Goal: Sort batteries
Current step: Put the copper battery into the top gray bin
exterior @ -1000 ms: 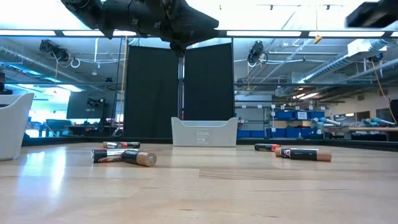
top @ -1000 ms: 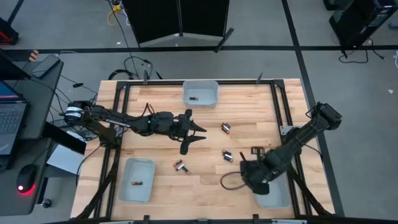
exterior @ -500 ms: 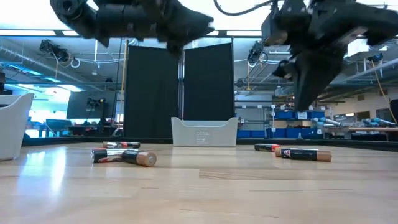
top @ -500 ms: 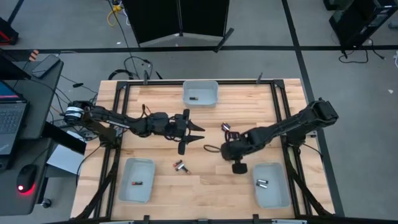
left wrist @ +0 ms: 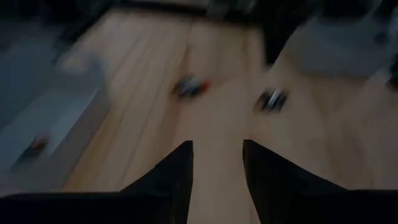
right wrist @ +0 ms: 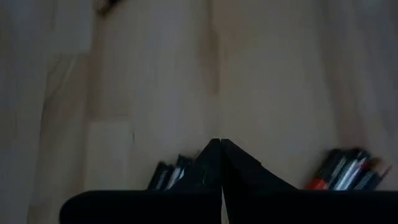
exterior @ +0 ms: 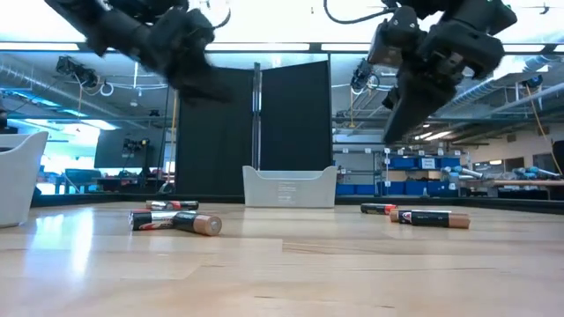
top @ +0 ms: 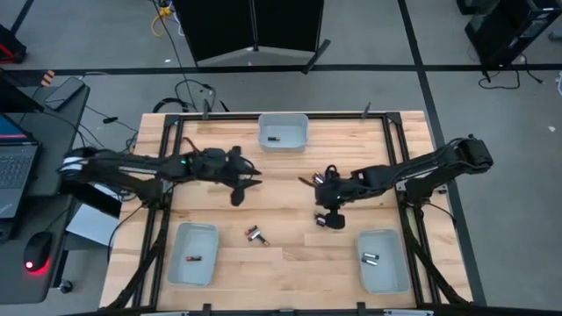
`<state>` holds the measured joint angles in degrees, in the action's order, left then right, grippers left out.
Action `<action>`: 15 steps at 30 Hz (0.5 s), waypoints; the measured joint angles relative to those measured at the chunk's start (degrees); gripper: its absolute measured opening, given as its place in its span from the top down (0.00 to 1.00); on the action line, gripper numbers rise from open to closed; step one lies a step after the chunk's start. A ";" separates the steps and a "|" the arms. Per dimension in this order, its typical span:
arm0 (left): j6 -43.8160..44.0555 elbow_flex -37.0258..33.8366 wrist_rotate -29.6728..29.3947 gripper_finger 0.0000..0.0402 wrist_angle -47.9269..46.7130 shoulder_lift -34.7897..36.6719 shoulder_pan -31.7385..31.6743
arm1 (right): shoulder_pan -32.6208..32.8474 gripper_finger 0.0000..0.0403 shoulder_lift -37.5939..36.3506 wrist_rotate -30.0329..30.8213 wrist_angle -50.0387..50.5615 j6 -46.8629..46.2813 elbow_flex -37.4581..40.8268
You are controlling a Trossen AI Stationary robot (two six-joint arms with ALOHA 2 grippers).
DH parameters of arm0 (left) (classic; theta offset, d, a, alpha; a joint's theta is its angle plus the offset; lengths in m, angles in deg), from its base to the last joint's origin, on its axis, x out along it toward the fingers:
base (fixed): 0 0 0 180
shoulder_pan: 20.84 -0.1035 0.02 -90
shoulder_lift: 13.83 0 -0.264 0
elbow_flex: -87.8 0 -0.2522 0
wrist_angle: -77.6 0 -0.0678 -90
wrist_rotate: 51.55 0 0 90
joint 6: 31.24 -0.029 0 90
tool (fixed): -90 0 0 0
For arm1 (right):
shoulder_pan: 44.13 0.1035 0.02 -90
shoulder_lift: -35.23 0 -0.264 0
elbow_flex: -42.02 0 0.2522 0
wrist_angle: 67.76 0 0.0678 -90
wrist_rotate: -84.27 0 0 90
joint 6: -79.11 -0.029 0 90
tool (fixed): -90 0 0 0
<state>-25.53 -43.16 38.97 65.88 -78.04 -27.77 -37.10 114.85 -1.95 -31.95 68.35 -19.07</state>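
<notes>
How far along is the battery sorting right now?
Done: cells lie in the top tray, the lower-left tray and the lower-right tray. In hand: nothing; right gripper shut and empty, left gripper open. Left: loose batteries on the table.

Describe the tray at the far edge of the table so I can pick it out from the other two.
Start at the wooden table and go to its far edge, by the black screen. The pale tray sits there, centred between the arms. Unlike the two trays at the near corners, it stands alone at the far side and holds one dark battery.
</notes>
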 joint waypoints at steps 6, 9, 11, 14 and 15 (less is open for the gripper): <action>4.83 0.02 -1.17 0.64 -20.84 6.26 -4.67 | -2.52 0.98 -2.10 1.21 -1.85 1.81 0.10; 5.24 -0.06 -1.12 0.64 -28.88 6.39 -7.38 | -4.07 0.98 -2.12 1.11 -2.91 2.84 0.10; 4.85 0.01 -1.04 0.64 -31.86 5.50 -8.94 | -4.98 0.98 -1.99 0.91 -2.98 3.28 0.12; 3.36 0.00 -0.66 0.64 -35.26 4.22 -11.35 | -6.21 0.97 -1.99 0.83 -3.13 3.47 0.12; 2.77 0.17 0.05 0.63 -35.48 3.54 -12.33 | -6.63 0.97 -1.99 0.68 -3.18 3.59 0.12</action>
<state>-22.76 -42.99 39.02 30.40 -74.50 -40.10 -43.73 112.86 -1.27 -35.13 71.94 -18.94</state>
